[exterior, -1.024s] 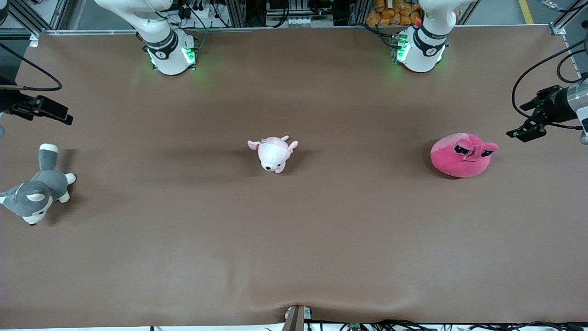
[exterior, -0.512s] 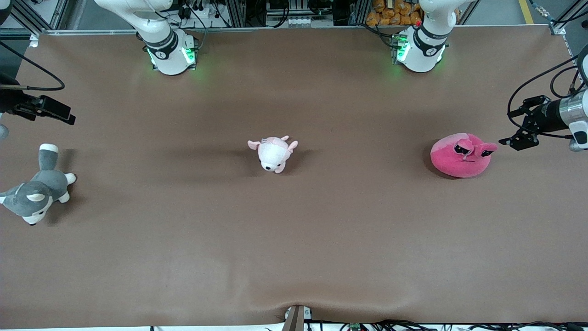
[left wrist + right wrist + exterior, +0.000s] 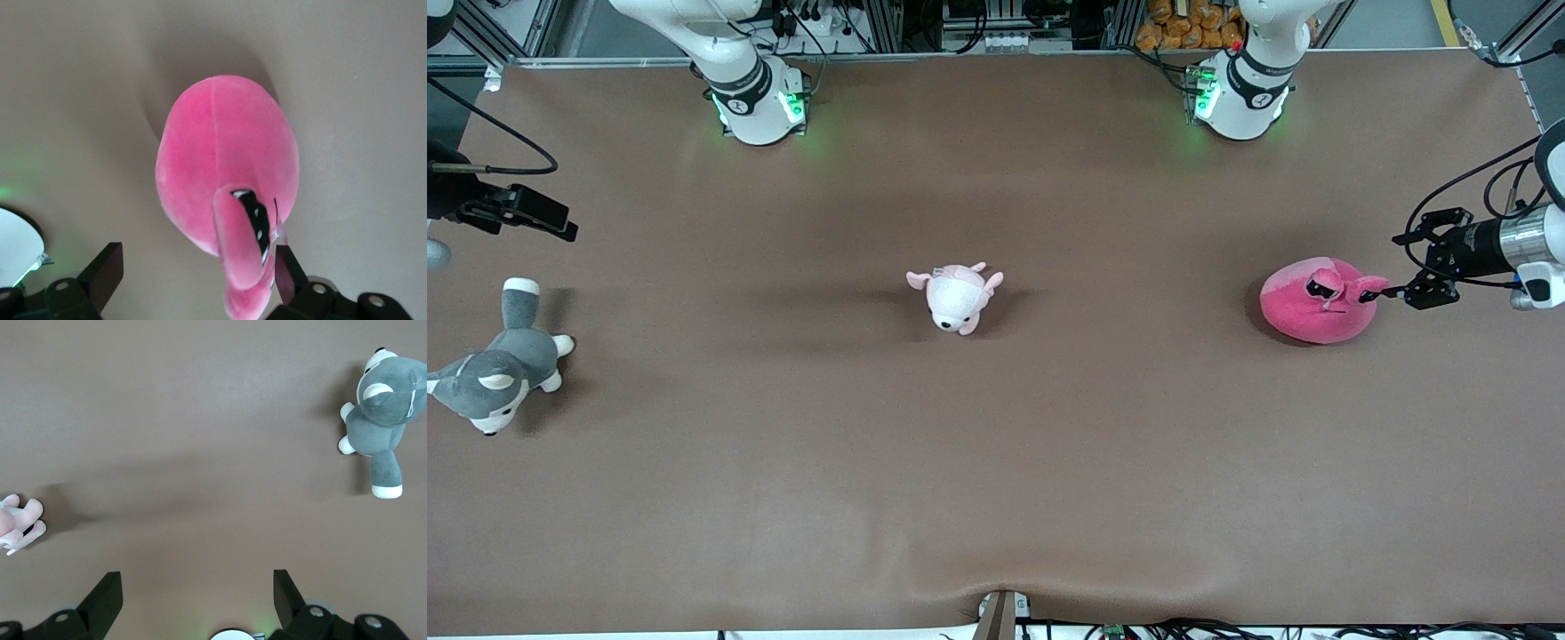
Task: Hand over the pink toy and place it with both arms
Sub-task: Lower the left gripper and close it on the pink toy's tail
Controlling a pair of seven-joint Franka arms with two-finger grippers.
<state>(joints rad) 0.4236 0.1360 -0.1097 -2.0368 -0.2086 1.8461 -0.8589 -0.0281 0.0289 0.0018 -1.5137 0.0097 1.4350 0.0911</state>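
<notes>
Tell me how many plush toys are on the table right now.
3. The pink toy lies toward the left arm's end beside the open left gripper, the pale pink-and-white animal mid-table, and the grey dog toward the right arm's end.

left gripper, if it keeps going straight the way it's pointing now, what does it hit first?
Most likely the pink toy. The left gripper is open and points at it from the left arm's end of the table, its fingers still above the toy. Its height above the table is unclear.
</notes>
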